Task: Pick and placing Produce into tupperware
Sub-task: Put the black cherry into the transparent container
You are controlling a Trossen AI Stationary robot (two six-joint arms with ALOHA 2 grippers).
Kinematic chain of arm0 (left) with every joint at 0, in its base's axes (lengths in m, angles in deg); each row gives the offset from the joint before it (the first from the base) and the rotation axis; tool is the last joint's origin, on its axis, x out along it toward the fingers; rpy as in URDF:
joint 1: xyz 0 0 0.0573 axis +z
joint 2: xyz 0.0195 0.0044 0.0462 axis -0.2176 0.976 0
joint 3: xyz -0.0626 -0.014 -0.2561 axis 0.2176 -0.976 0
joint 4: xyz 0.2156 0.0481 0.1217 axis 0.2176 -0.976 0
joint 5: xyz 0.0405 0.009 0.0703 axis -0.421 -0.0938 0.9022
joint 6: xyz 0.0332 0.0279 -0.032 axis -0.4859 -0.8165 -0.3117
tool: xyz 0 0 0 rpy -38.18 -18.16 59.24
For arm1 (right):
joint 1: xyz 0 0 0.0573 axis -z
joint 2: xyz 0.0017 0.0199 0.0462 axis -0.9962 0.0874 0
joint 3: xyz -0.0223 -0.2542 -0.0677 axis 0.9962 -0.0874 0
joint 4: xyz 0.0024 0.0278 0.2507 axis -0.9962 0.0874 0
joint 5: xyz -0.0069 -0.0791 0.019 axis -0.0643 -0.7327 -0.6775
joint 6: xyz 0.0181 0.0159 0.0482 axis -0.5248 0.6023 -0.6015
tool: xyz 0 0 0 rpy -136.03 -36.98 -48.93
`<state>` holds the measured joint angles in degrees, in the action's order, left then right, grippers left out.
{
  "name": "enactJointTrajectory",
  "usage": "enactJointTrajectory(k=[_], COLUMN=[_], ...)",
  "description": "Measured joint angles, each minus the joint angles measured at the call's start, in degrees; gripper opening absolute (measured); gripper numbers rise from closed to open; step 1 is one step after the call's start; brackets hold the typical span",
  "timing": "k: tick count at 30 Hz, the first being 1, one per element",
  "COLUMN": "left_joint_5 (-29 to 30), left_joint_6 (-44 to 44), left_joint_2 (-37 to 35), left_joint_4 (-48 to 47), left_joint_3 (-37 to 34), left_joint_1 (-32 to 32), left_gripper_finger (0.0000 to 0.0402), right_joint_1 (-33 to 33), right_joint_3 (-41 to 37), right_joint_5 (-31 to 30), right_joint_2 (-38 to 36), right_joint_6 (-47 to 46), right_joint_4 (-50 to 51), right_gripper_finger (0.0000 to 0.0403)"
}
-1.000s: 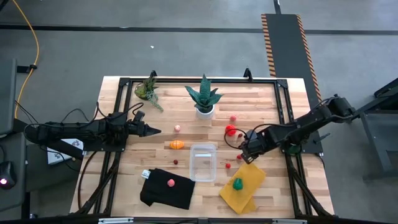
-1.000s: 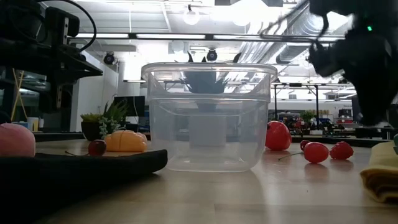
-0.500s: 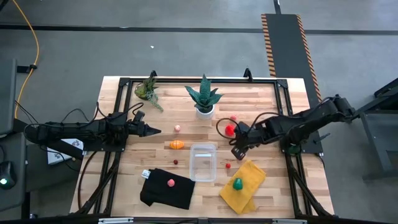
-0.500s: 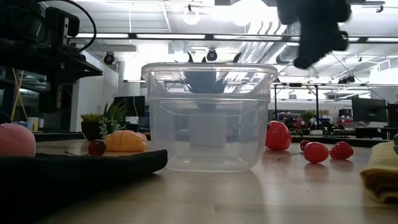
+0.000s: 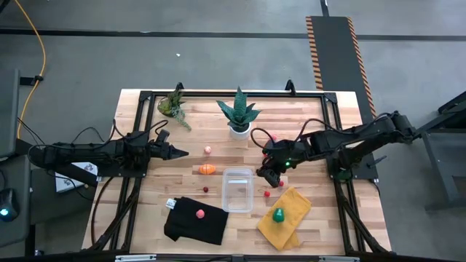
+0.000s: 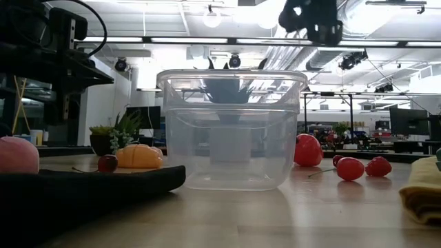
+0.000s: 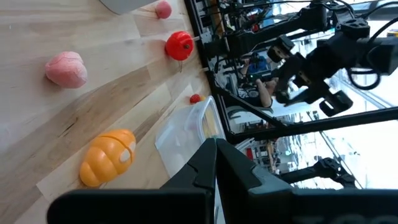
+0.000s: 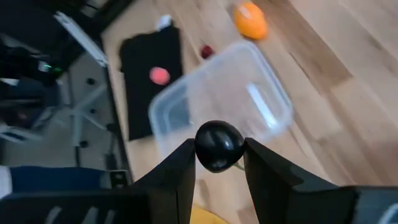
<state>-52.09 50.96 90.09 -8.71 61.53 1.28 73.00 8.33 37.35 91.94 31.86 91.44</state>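
Observation:
The clear tupperware [image 5: 238, 189] stands open on the wooden table, near its middle. My right gripper [image 5: 271, 175] hangs above the table just right of it, shut on a small dark round piece of produce [image 8: 219, 146]. In the low view this gripper [image 6: 313, 17] is high above the container's rim. More produce lies around: an orange piece [image 5: 207, 169], a pink one [image 5: 207, 151], a small dark red one [image 5: 206, 190], and a small red one [image 5: 267, 193]. My left gripper [image 5: 178, 153] waits shut at the left, touching nothing. My right gripper pinches the dark round piece by its two opposite sides [image 8: 200, 148] between its two fingers. The fingers slant down from the table's right side. The piece is lifted clear of the table, with the tupperware below and beyond it.
A black cloth [image 5: 195, 222] with a pink piece [image 5: 200, 213] lies at the near left. A yellow cloth [image 5: 285, 218] with a green piece [image 5: 278, 215] lies at the near right. Two potted plants [image 5: 239, 115] [image 5: 173, 105] stand at the far side.
My right gripper has risen from low over the table by the yellow cloth. It has gone toward the table's left, up to the tupperware's right side, tipping and rolling on the way. Its fingers have stayed shut.

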Motion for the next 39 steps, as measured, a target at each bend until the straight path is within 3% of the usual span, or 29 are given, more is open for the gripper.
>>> enactJointTrajectory(k=[6,24,39], left_joint_5=[-0.19,-2.80,-6.27], left_joint_6=[-0.12,-2.27,-5.07], left_joint_2=[0.00,0.00,-0.02], left_joint_4=[0.02,0.47,1.04], left_joint_3=[0.01,0.01,0.01], left_joint_1=[0.00,0.00,0.00], left_gripper_finger=[0.0001,0.0001,0.0001], right_joint_1=[-0.04,0.74,1.07], right_joint_3=[0.90,34.76,37.05], right_joint_5=[3.01,3.24,5.42], right_joint_2=[4.09,29.72,37.77], right_joint_6=[0.29,19.55,23.51], right_joint_4=[-6.75,23.41,25.53], right_gripper_finger=[0.0110,0.0110,0.0110])
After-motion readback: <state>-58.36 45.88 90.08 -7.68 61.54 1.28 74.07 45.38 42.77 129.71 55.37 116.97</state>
